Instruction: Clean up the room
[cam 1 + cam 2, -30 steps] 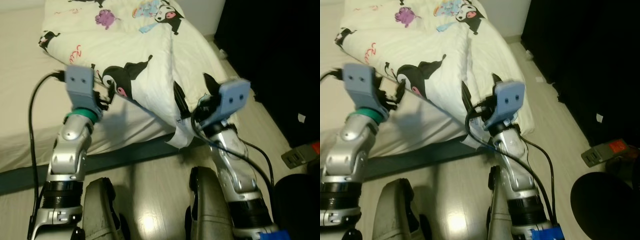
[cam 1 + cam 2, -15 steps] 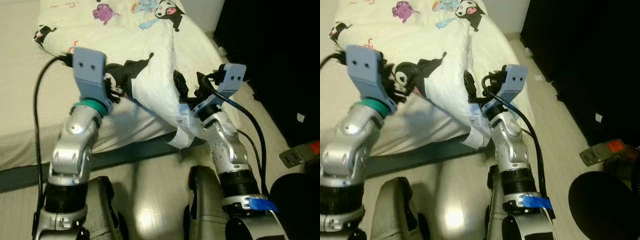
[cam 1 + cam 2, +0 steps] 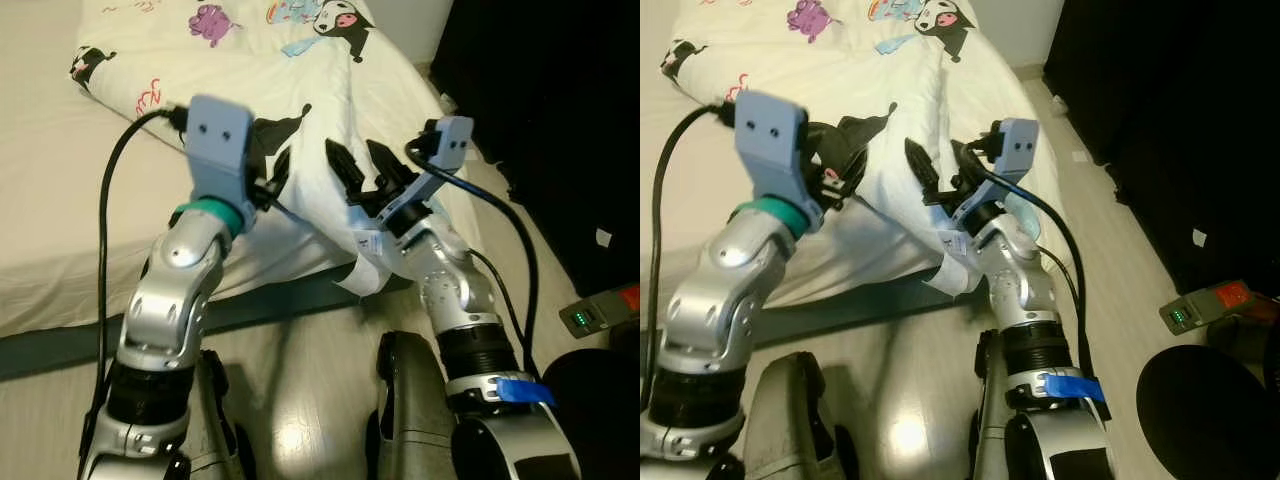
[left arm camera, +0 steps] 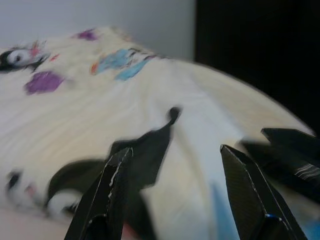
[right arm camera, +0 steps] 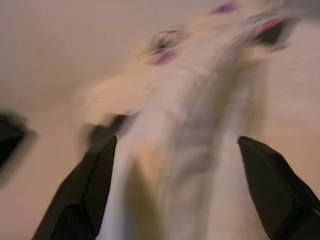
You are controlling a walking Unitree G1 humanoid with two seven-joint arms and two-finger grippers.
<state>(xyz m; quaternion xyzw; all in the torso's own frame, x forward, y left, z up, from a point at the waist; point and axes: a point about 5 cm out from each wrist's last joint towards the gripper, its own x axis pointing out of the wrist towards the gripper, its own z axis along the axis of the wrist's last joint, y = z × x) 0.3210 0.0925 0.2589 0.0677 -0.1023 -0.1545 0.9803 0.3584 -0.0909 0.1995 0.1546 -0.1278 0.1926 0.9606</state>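
Over the near right corner of the bed (image 3: 40, 250), both hands hover above a cream quilt printed with black-and-white cartoon characters (image 3: 330, 90), which lies heaped across the mattress with one corner hanging over the edge. Left hand (image 4: 172, 187) has its fingers spread wide; right hand (image 3: 362, 168) is likewise wide apart, holding nothing. Right of the bed, a grey device with a green light (image 3: 590, 318) lies on the pale wooden floor (image 3: 300, 390).

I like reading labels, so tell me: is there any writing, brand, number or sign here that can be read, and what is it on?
None can be read.
Care tag on the blanket: dark print, too small.
Red scribbles printed on the blanket: not legible.
Grey device on the floor: a green light, no readable text.
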